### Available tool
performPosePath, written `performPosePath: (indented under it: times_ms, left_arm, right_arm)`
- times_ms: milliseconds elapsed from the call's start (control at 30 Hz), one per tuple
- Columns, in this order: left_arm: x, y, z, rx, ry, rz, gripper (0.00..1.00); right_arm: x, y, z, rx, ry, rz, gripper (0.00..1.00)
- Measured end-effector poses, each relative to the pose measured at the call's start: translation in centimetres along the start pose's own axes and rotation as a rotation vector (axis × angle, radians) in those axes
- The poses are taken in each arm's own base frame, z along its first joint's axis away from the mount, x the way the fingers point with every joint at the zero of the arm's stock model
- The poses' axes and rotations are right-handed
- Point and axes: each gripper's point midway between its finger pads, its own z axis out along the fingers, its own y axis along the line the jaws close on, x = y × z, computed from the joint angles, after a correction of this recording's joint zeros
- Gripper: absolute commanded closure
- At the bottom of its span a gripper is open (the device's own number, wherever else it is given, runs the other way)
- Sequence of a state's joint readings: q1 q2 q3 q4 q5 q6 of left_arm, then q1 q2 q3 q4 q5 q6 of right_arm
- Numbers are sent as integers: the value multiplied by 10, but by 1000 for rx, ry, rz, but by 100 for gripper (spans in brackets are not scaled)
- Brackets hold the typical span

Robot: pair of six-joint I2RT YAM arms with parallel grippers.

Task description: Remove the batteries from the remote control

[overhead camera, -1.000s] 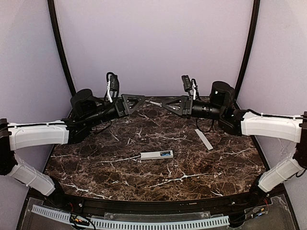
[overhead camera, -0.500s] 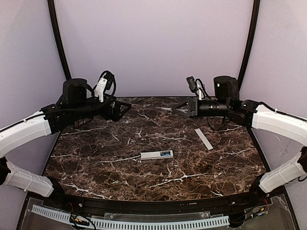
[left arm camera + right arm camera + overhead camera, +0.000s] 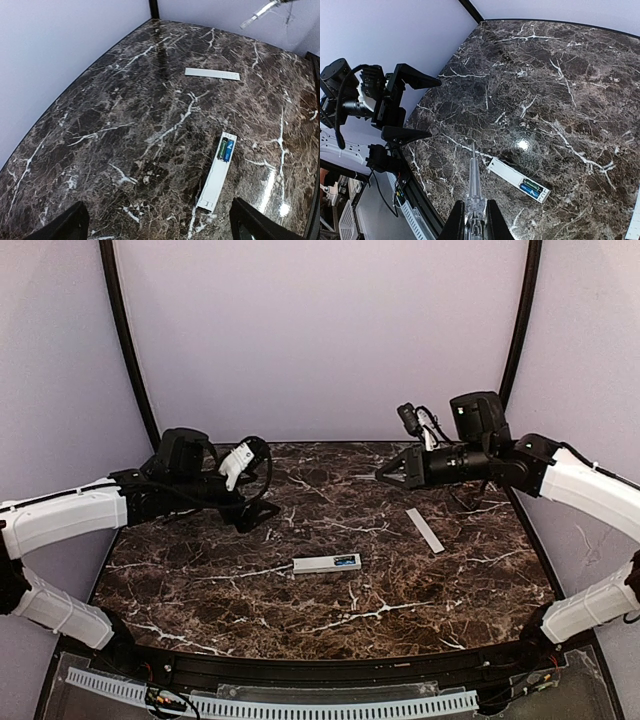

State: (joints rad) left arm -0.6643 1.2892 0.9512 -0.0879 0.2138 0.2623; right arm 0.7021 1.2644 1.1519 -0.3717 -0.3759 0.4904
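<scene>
Near the middle of the table (image 3: pixel 200 590), a little toward the front edge, the remote control (image 3: pixel 326 563) lies flat with its back facing up and the compartment end pointing right in the overhead view. Its bay is uncovered, so both batteries (image 3: pixel 225 149), one green and one blue, sit exposed side by side, not yet out. The cover (image 3: pixel 425 530) lies well apart at the right rear, and I judge it was parked there so nothing blocks the bay. The right gripper (image 3: pixel 388 476) hangs over the far right of the table, fingers pinched down on a thin rod (image 3: pixel 474 185) that juts out ahead of them. The rod is well apart from the remote. I read it as the prying tool, since the fingers look too blunt for that slot. The left gripper (image 3: pixel 255 490) hovers over the left rear with its fingers spread wide and holding nothing. My guess is that it is ready to pin the remote body or catch a freed cell. Neither arm touches the remote.
</scene>
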Motion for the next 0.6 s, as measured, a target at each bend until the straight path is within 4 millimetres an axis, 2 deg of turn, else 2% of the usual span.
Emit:
performPosePath:
  times_ms: [167,267,600]
  left_arm:
    - [31,-28,16,151,37,43,3]
    - [41,-38,26,215,52,47,9]
    - [75,-69,55,327,140,91,10]
  right_arm:
    - [14,-9,-2,41,62,19,100]
    - [22,-13,-3,57,91,33,100]
    - [49,-30,7,90,165,67,100]
